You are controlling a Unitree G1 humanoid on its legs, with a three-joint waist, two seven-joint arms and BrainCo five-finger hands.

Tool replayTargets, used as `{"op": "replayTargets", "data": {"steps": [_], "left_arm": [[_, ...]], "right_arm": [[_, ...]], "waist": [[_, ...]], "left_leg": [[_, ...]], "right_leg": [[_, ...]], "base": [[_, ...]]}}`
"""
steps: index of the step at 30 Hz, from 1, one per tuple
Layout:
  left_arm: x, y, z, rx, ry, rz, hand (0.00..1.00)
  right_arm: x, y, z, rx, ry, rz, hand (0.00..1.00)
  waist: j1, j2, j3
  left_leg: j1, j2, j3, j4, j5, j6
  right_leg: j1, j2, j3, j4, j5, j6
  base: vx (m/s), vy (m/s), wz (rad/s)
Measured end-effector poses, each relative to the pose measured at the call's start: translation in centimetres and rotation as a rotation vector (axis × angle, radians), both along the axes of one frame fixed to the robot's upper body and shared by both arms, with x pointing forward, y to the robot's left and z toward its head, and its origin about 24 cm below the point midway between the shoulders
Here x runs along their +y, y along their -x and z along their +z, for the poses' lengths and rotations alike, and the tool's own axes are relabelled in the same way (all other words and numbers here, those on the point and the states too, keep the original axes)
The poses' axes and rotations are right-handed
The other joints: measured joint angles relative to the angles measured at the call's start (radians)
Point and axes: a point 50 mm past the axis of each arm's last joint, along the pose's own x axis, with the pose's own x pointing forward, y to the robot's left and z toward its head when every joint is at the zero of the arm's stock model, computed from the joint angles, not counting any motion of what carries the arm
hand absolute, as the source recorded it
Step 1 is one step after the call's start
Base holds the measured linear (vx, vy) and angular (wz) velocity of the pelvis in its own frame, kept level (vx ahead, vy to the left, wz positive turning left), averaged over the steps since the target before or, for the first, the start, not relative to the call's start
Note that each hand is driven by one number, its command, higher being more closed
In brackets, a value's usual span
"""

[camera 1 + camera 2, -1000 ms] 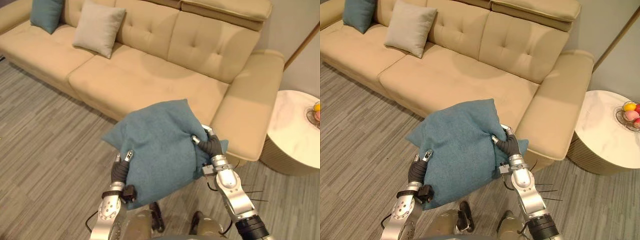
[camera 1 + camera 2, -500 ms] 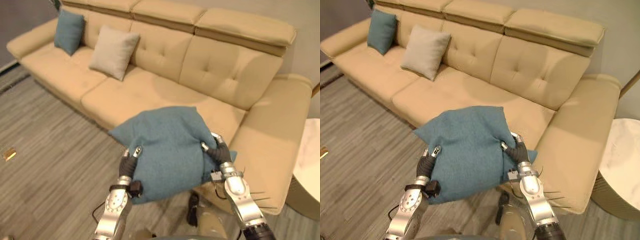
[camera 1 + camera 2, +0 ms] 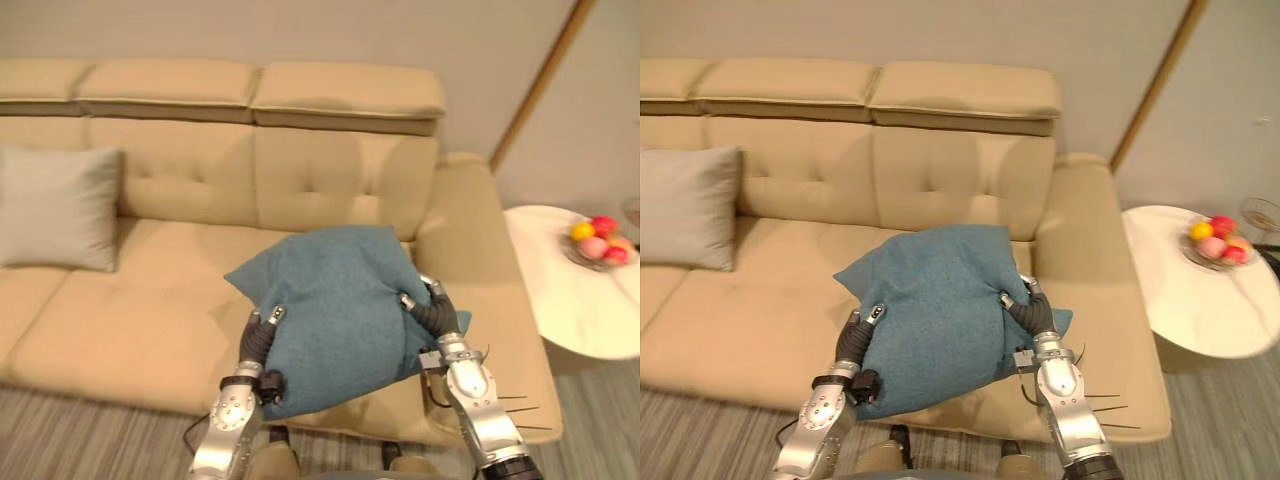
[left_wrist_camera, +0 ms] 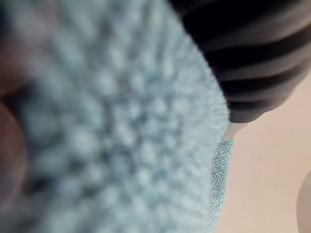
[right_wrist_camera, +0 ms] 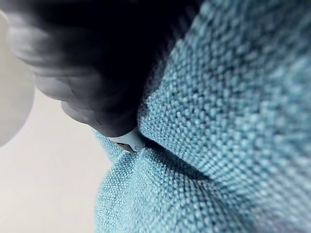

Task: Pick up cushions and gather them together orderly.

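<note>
2 hands hold 1 teal cushion [image 3: 340, 310] up over the right end of the beige sofa [image 3: 330, 180]. The right hand [image 3: 432, 312] has its fingers [image 3: 405, 299] pinching a puckered fold, cushion lying inward of them. The left hand [image 3: 258, 342] sits at the opposite edge, pinching it. Cushion is squarish, plump, coarse woven, 1 corner up. The grey cushion [image 3: 55, 208] leans on the tufted backrest, well apart past the left hand. Likely carry goes straight ahead to the backrest, left hand nearer the grey cushion.
</note>
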Motion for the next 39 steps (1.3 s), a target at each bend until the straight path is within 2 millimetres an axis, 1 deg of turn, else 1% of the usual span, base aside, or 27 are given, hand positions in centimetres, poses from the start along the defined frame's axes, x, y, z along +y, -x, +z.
{"op": "replayTargets", "data": {"steps": [1, 2, 3, 4, 5, 6, 9, 11, 12, 14, 15, 17, 19, 21, 22, 23, 24, 25, 26, 27, 28, 29, 31, 33, 36, 38, 39], "left_arm": [[0.5, 0.4, -0.1, 0.005, -0.001, 0.022, 1.0], [1.2, 0.9, 0.0, 0.006, -0.008, 0.053, 1.0], [1.5, 1.0, 0.0, 0.004, -0.016, 0.062, 1.0], [2.0, 0.9, 0.2, -0.005, -0.031, 0.078, 1.0], [2.3, 0.7, 0.4, -0.014, -0.047, 0.092, 1.0], [2.3, 0.6, 0.5, -0.018, -0.054, 0.096, 1.0], [2.1, -0.9, 1.6, -0.076, -0.086, 0.113, 1.0], [2.2, -3.0, 3.6, -0.166, -0.118, 0.15, 1.0], [2.5, -4.5, 5.1, -0.228, -0.125, 0.183, 1.0], [3.1, -8.4, 8.9, -0.359, -0.169, 0.235, 1.0], [3.4, -10.8, 11.6, -0.437, -0.191, 0.263, 1.0], [3.8, -14.4, 18.2, -0.603, -0.232, 0.319, 1.0], [3.6, -16.3, 26.9, -0.808, -0.244, 0.385, 1.0], [3.1, -16.7, 31.5, -0.902, -0.243, 0.416, 1.0], [2.6, -16.8, 35.0, -0.961, -0.236, 0.433, 1.0], [2.2, -16.8, 36.8, -0.986, -0.233, 0.441, 0.0], [1.8, -16.6, 38.9, -1.016, -0.229, 0.449, 0.0], [1.7, -16.5, 40.0, -1.034, -0.23, 0.456, 0.0], [1.6, -16.0, 41.8, -1.064, -0.228, 0.467, 0.0], [1.5, -15.4, 43.9, -1.095, -0.211, 0.483, 0.0], [1.4, -14.9, 45.3, -1.117, -0.199, 0.494, 0.0], [1.3, -14.3, 46.9, -1.142, -0.179, 0.504, 0.0], [1.6, -13.7, 48.2, -1.153, -0.148, 0.515, 0.0], [2.1, -13.8, 48.5, -1.127, -0.114, 0.52, 0.0], [3.0, -14.6, 47.8, -1.056, -0.034, 0.503, 0.0], [3.4, -14.9, 47.4, -1.031, 0.003, 0.488, 0.0], [3.7, -15.4, 46.6, -1.007, 0.026, 0.468, 0.0]], "right_arm": [[0.6, -0.1, 0.1, -0.004, -0.001, 0.025, 1.0], [1.5, -0.2, 0.2, -0.011, -0.001, 0.057, 1.0], [1.8, -0.4, 0.4, -0.017, 0.0, 0.067, 1.0], [2.3, -0.7, 0.7, -0.033, 0.004, 0.082, 1.0], [2.7, -1.0, 1.2, -0.055, 0.01, 0.09, 1.0], [2.8, -1.2, 1.3, -0.062, 0.013, 0.089, 1.0], [3.0, -2.1, 2.1, -0.101, 0.041, 0.064, 1.0], [3.8, -4.2, 3.8, -0.173, 0.056, 0.036, 1.0], [4.6, -5.7, 5.4, -0.231, 0.066, 0.027, 1.0], [5.7, -8.9, 9.6, -0.364, 0.089, 0.004, 1.0], [6.1, -10.5, 12.6, -0.442, 0.104, -0.026, 1.0], [6.5, -12.6, 18.5, -0.578, 0.09, -0.093, 1.0], [6.3, -13.5, 25.3, -0.724, 0.024, -0.205, 1.0], [6.4, -13.8, 28.5, -0.768, -0.027, -0.266, 1.0], [6.4, -13.8, 30.9, -0.799, -0.066, -0.307, 1.0], [6.4, -13.6, 32.2, -0.82, -0.092, -0.33, 1.0], [6.3, -13.3, 33.7, -0.849, -0.124, -0.354, 1.0], [6.3, -13.1, 34.7, -0.868, -0.14, -0.371, 1.0], [6.0, -12.7, 36.1, -0.899, -0.157, -0.397, 0.0], [5.8, -12.2, 37.9, -0.94, -0.169, -0.42, 0.0], [5.6, -11.8, 39.1, -0.962, -0.174, -0.441, 0.0], [5.4, -11.4, 40.6, -0.986, -0.18, -0.461, 0.0], [5.1, -11.0, 42.1, -0.998, -0.191, -0.475, 0.0], [4.4, -11.2, 42.7, -0.975, -0.208, -0.468, 0.0], [3.5, -11.7, 42.7, -0.915, -0.261, -0.409, 0.0], [3.3, -12.1, 42.4, -0.881, -0.281, -0.376, 0.0], [3.1, -12.7, 41.8, -0.839, -0.284, -0.352, 0.0]], "waist": [[0.007, 0.001, 0.0], [0.012, 0.002, 0.0], [0.014, 0.003, 0.0], [0.025, 0.003, 0.0], [0.03, 0.002, 0.0], [0.028, 0.004, 0.001], [0.03, 0.008, 0.005], [0.032, 0.006, 0.033], [0.034, 0.007, 0.051], [0.046, 0.012, 0.124], [0.06, 0.013, 0.164], [0.065, 0.014, 0.237], [0.064, 0.014, 0.308], [0.064, 0.015, 0.313], [0.06, 0.015, 0.313], [0.059, 0.015, 0.314], [0.058, 0.015, 0.314], [0.058, 0.015, 0.314], [0.057, 0.015, 0.314], [0.054, 0.015, 0.316], [0.051, 0.014, 0.323], [0.047, 0.014, 0.35], [0.041, 0.013, 0.385], [0.036, 0.013, 0.403], [0.034, 0.012, 0.426], [0.034, 0.012, 0.444], [0.035, 0.012, 0.445]], "left_leg": [[0.022, -0.003, 0.065, 0.009, -0.023, 0.014], [0.041, -0.004, 0.126, 0.005, -0.035, 0.028], [0.047, -0.004, 0.143, -0.004, -0.036, 0.029], [0.061, -0.005, 0.183, -0.027, -0.035, 0.03], [0.069, -0.015, 0.207, -0.043, -0.032, 0.032], [0.069, -0.019, 0.209, -0.044, -0.032, 0.032], [0.066, -0.036, 0.199, -0.065, -0.016, 0.039], [0.035, -0.039, 0.186, -0.081, 0.009, 0.04], [-0.002, -0.039, 0.181, -0.082, 0.021, 0.04], [-0.068, -0.036, 0.175, -0.084, 0.052, 0.04], [-0.111, -0.034, 0.17, -0.082, 0.07, 0.043], [-0.188, -0.031, 0.144, -0.074, 0.107, 0.056], [-0.26, -0.033, 0.124, -0.071, 0.146, 0.069], [-0.31, -0.036, 0.118, -0.064, 0.156, 0.078], [-0.345, -0.041, 0.106, -0.065, 0.165, 0.08], [-0.362, -0.045, 0.101, -0.071, 0.173, 0.084], [-0.379, -0.051, 0.098, -0.083, 0.184, 0.088], [-0.391, -0.054, 0.097, -0.091, 0.19, 0.088], [-0.409, -0.06, 0.095, -0.109, 0.205, 0.09], [-0.434, -0.069, 0.089, -0.141, 0.23, 0.093], [-0.448, -0.074, 0.083, -0.166, 0.248, 0.093], [-0.457, -0.079, 0.075, -0.198, 0.271, 0.092], [-0.466, -0.085, 0.071, -0.251, 0.301, 0.09], [-0.492, -0.089, 0.068, -0.292, 0.333, 0.093], [-0.545, -0.086, 0.061, -0.312, 0.347, 0.094], [-0.563, -0.084, 0.059, -0.311, 0.347, 0.094], [-0.575, -0.079, 0.059, -0.308, 0.347, 0.094]], "right_leg": [[-0.015, -0.014, 0.003, -0.005, 0.027, 0.005], [-0.032, -0.026, -0.044, -0.02, 0.059, -0.002], [-0.038, -0.029, -0.075, -0.023, 0.072, -0.013], [-0.057, -0.038, -0.165, -0.027, 0.091, -0.04], [-0.067, -0.054, -0.252, -0.028, 0.096, -0.047], [-0.067, -0.057, -0.255, -0.03, 0.098, -0.045], [-0.069, -0.063, -0.266, -0.035, 0.103, -0.04], [-0.097, -0.063, -0.277, -0.036, 0.116, -0.043], [-0.131, -0.063, -0.284, -0.038, 0.127, -0.047], [-0.182, -0.058, -0.292, -0.064, 0.171, -0.055], [-0.215, -0.054, -0.296, -0.08, 0.197, -0.061], [-0.269, -0.05, -0.315, -0.09, 0.236, -0.069], [-0.326, -0.051, -0.331, -0.092, 0.266, -0.076], [-0.362, -0.053, -0.337, -0.106, 0.286, -0.078], [-0.381, -0.055, -0.348, -0.127, 0.302, -0.075], [-0.392, -0.056, -0.352, -0.135, 0.309, -0.078], [-0.406, -0.058, -0.356, -0.147, 0.319, -0.077], [-0.417, -0.059, -0.357, -0.152, 0.324, -0.076], [-0.436, -0.06, -0.361, -0.165, 0.334, -0.081], [-0.461, -0.061, -0.37, -0.183, 0.348, -0.08], [-0.475, -0.06, -0.378, -0.198, 0.359, -0.084], [-0.486, -0.057, -0.382, -0.213, 0.369, -0.085], [-0.513, -0.054, -0.387, -0.218, 0.374, -0.086], [-0.553, -0.05, -0.392, -0.218, 0.38, -0.09], [-0.607, -0.045, -0.401, -0.218, 0.383, -0.091], [-0.623, -0.044, -0.404, -0.218, 0.384, -0.091], [-0.634, -0.044, -0.404, -0.218, 0.384, -0.091]], "base": [[0.06, 0.281, -1.44], [0.05, 0.26, -1.38], [0.02, 0.156, -1.18], [0.0, 0.108, -0.93], [0.0, 0.086, -0.72], [0.0, 0.056, -0.3], [-0.01, 0.033, 0.12], [-0.11, -0.017, 0.17], [-0.19, -0.024, 0.11], [-0.24, -0.029, 0.09], [-0.27, -0.032, 0.12], [-0.26, -0.031, 0.27], [-0.25, -0.018, 0.28], [-0.17, -0.005, 0.16], [-0.1, 0.009, 0.19], [-0.08, 0.019, 0.22], [-0.06, 0.017, 0.13], [-0.08, 0.027, 0.12], [-0.06, 0.021, 0.14], [-0.06, 0.023, 0.19], [-0.05, 0.019, 0.22], [-0.04, 0.02, 0.18], [-0.04, 0.028, 0.1], [-0.01, 0.051, 0.04], [0.03, 0.082, 0.04], [0.05, 0.117, 0.04], [0.05, 0.108, 0.01]]}}
